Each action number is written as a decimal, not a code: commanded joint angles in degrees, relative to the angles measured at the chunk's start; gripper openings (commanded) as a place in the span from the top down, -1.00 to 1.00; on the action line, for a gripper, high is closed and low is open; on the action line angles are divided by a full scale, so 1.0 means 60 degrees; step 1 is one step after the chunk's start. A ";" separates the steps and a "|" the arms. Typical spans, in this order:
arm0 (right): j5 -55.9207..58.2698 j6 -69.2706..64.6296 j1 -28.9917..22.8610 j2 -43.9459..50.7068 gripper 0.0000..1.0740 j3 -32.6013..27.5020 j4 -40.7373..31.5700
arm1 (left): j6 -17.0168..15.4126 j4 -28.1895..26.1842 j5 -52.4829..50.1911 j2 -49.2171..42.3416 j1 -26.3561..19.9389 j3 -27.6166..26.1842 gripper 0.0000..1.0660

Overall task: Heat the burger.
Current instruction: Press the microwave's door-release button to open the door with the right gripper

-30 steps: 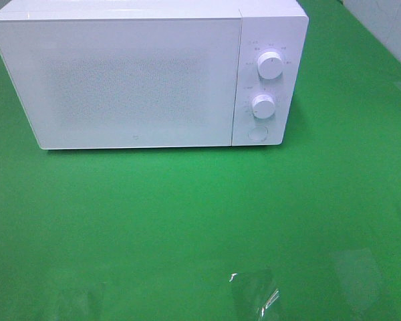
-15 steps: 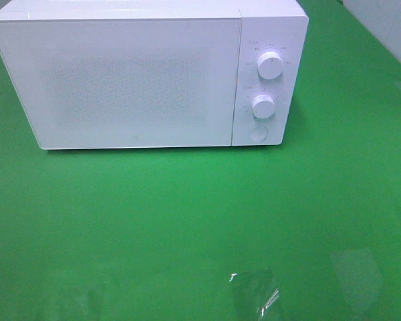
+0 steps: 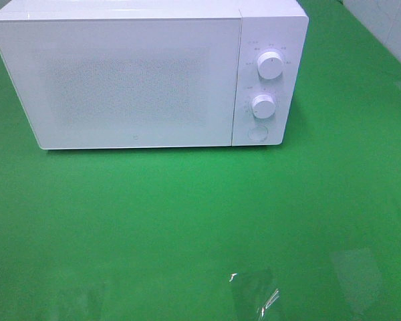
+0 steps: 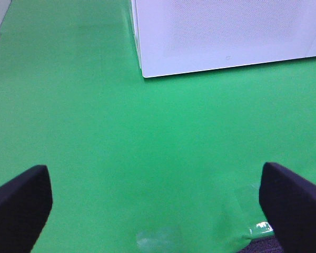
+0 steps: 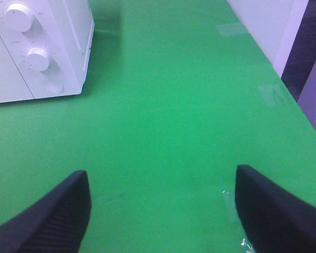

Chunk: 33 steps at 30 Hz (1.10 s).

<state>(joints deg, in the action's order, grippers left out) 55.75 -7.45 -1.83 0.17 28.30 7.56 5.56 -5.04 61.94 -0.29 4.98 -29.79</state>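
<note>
Hidden: the white box-shaped microwave oven [image 3: 134, 80] has its door shut, and the pale speckled door panel lets nothing inside show through.
Burger: not visible in any view; I cannot tell where it is.
Cut off: the microwave's top rear edge runs out of the high view. Each wrist view catches only one of its front corners.
Writing: small grey marks ring the upper white round knob [image 3: 271, 65] and the lower white round knob [image 3: 262, 105], but they are too small to read. A tiny mark low on the door centre is also unreadable.
Button: a white round push button [image 3: 256, 134] sits just below the lower knob.
Surface: a green table cover [image 3: 187, 214] lies under and in front of the microwave. Clear shiny tape patches [image 3: 254, 294] lie well in front of the knob panel.
Left gripper [image 4: 157, 203]: black fingers [image 4: 21, 203] are spread wide with only green cover between them, in front of the microwave's door-side corner.
Right gripper [image 5: 166, 208]: dark fingers [image 5: 274, 205] stand well apart and hold nothing, in front of the knob side.
</note>
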 commanded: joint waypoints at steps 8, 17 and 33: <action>-0.0220 0.0048 0.0086 0.0267 -0.37 0.0095 -0.0048 | -0.0038 0.0010 -0.0105 -0.0057 -0.0010 0.0029 -0.88; -0.1289 0.0048 0.0067 -0.0850 -0.42 0.0544 -0.0048 | -0.0038 0.0010 -0.0105 -0.0057 -0.0010 0.0029 -0.88; -0.4488 0.0363 0.0067 -0.3123 -0.42 0.0477 -0.0048 | -0.0038 0.0010 -0.0105 -0.0057 -0.0010 0.0029 -0.88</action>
<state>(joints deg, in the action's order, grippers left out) 30.48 -5.96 -1.83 -18.39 31.17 7.45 5.56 -5.04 61.94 -0.29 4.98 -29.79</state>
